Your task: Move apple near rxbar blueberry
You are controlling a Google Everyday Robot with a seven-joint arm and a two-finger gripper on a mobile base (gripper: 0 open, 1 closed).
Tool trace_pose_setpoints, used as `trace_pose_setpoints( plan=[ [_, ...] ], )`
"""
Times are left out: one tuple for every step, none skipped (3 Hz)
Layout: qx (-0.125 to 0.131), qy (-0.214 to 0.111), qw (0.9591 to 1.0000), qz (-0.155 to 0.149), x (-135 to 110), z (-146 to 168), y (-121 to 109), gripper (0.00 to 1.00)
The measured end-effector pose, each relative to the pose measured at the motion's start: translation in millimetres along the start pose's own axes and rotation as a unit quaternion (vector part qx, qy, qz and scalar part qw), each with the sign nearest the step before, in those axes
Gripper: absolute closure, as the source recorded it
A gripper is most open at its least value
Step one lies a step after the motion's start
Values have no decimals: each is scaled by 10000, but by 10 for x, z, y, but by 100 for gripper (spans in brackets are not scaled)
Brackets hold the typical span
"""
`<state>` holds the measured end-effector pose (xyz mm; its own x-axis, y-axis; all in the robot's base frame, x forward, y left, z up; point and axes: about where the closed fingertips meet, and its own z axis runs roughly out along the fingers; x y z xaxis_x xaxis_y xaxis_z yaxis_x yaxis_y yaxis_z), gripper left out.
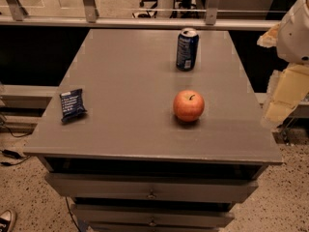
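Note:
A round red-orange apple with a short dark stem sits on the grey table top, right of the middle. The rxbar blueberry, a small flat navy wrapper with white print, lies near the table's left edge, well apart from the apple. My gripper hangs at the right edge of the view, beyond the table's right side and to the right of the apple, touching nothing. Part of it is cut off by the edge of the view.
A tall blue soda can stands upright at the back of the table, behind the apple. Drawers sit under the table top. A rail runs behind the table. A shoe tip shows on the speckled floor at bottom left.

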<state>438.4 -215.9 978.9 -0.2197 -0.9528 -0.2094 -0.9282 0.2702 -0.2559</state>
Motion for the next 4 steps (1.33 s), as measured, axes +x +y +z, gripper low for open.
trace_pose_setpoints(
  plan=[
    [0, 0, 10000, 0, 0, 0, 0, 0],
    [-21, -193, 9998, 70, -29, 143, -56, 0],
    [-115, -872, 9959, 190, -175, 592, -198, 0],
    [-169, -1476, 9887, 213, -359, 906, -287, 0]
  ],
)
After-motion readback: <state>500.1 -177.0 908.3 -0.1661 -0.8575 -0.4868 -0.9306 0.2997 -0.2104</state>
